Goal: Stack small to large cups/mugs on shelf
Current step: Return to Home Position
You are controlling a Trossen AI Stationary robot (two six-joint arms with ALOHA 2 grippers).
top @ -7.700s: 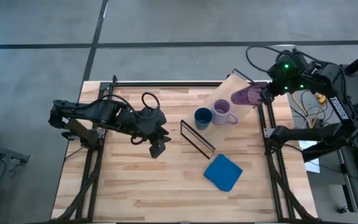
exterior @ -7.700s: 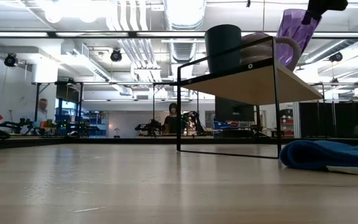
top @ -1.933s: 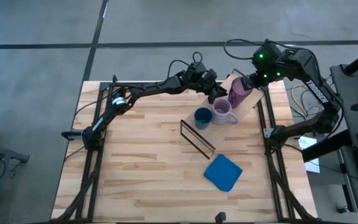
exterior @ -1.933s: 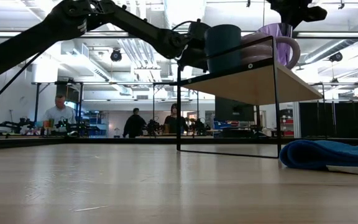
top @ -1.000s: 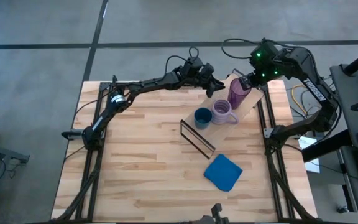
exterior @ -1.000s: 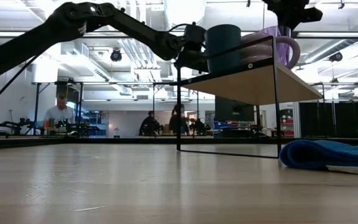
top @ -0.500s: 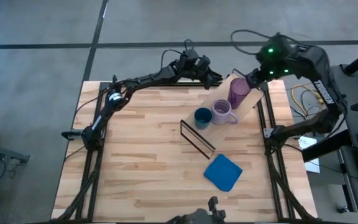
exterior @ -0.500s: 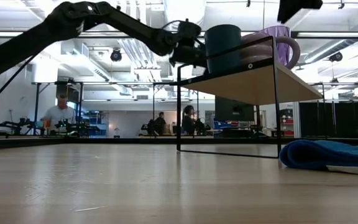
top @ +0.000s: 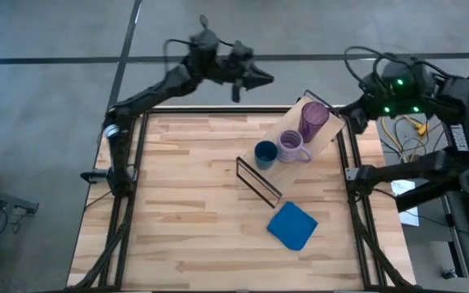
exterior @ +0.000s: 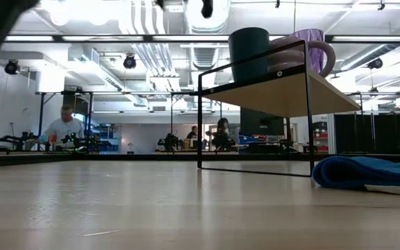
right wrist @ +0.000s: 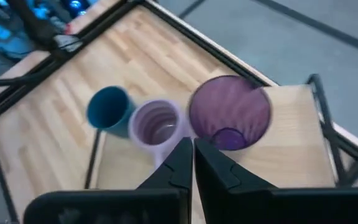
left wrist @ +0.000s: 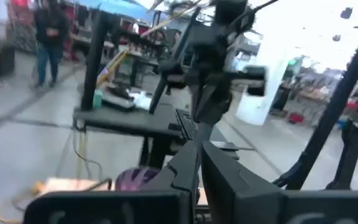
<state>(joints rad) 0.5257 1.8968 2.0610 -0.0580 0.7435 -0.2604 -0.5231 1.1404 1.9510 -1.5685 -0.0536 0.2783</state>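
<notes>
— Where is the right claw (right wrist: 191, 149)?
— It is raised off the right edge of the surface (top: 186, 203), next to the far end of the shelf (right wrist: 291, 149). It is clenched, with nothing in its grip.
— And the cups?
— All three stand upright in a row on the shelf. The purple tumbler (top: 313, 120) is nearest that claw, just below and ahead of it. The lavender mug (top: 291, 146) stands just beside the tumbler. The blue cup (top: 265, 153) comes after the mug and is farthest from the claw.
— The left claw (top: 263, 79)?
— It is clenched too, and empty. It hangs high past the back edge of the surface, well apart from the shelf. The tumbler is the closest cup to it as well.
— Anything else?
— A blue cloth (top: 291, 225) lies flat on the surface, well away from both claws.
</notes>
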